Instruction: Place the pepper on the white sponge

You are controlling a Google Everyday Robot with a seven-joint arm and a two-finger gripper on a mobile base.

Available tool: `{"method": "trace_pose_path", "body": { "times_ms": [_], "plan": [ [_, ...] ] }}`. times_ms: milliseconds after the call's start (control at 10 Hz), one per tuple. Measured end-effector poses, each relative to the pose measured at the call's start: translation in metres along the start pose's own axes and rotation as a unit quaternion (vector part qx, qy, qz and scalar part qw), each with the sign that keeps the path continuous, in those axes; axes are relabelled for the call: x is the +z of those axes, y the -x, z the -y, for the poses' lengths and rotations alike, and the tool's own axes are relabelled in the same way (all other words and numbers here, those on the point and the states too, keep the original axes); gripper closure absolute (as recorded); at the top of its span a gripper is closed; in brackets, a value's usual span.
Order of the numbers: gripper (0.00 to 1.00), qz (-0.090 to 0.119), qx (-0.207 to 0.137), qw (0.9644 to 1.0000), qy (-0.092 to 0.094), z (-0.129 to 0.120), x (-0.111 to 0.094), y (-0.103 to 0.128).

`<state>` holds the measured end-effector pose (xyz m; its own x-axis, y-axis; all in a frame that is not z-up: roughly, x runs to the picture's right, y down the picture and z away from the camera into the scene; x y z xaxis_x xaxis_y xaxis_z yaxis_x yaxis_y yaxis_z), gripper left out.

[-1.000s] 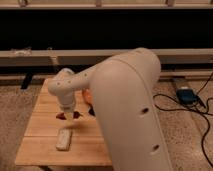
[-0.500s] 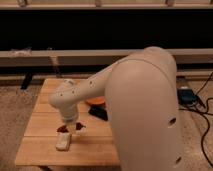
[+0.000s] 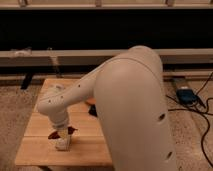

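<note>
On a small wooden table (image 3: 40, 150), the gripper (image 3: 62, 133) hangs directly over the white sponge (image 3: 63, 144), clasping the pepper (image 3: 70, 131) crosswise, apparently positioned for release.

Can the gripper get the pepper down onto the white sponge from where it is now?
Probably yes. The gripper hangs right above the white sponge near the table's front left, with the pepper at its tip, and nothing shows between them.

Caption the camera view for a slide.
Gripper holds the pepper just above the white sponge on the wooden table.
</note>
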<state>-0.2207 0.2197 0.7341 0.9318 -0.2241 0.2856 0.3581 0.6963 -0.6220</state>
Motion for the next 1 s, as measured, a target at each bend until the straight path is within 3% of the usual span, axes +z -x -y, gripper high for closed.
{"method": "trace_pose_path", "body": {
  "times_ms": [600,800,1000],
  "plan": [
    [1.0,-0.029,-0.019,0.9993,0.018,0.003,0.021,0.008],
    [0.87,-0.036,-0.017,0.9989,0.023,0.003,0.027,0.008],
    [0.65,-0.041,-0.018,0.9986,0.029,0.004,0.031,0.008]
  ]
}}
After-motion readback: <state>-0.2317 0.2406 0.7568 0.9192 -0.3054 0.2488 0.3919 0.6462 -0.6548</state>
